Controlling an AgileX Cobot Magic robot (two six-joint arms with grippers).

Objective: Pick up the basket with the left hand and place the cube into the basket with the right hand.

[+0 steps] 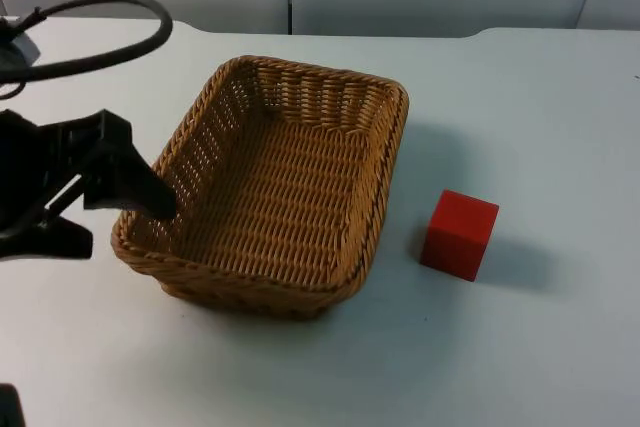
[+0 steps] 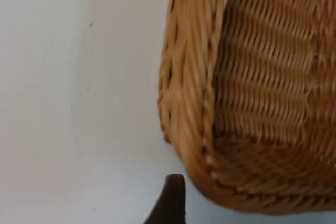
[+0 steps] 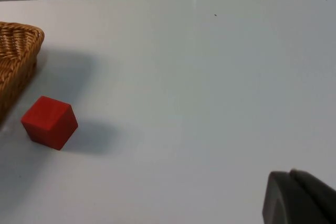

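Basket (image 1: pixel 280 187): rectangular woven wicker, tan-brown, open side up, nothing inside; sits on the white table left of centre, long axis running toward the back wall w/ a slight skew. Its near-left rim corner is at the left gripper (image 1: pixel 125 212), one finger inside the wall, one outside. Cube (image 1: pixel 459 235): solid red, flat on the table, just right of basket's near-right side, not touching, turned a bit.

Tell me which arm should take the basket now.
Left. The left claw is already at the basket's near rim, one finger inside the wall. The cube sits apart on the table, on the right arm's side.
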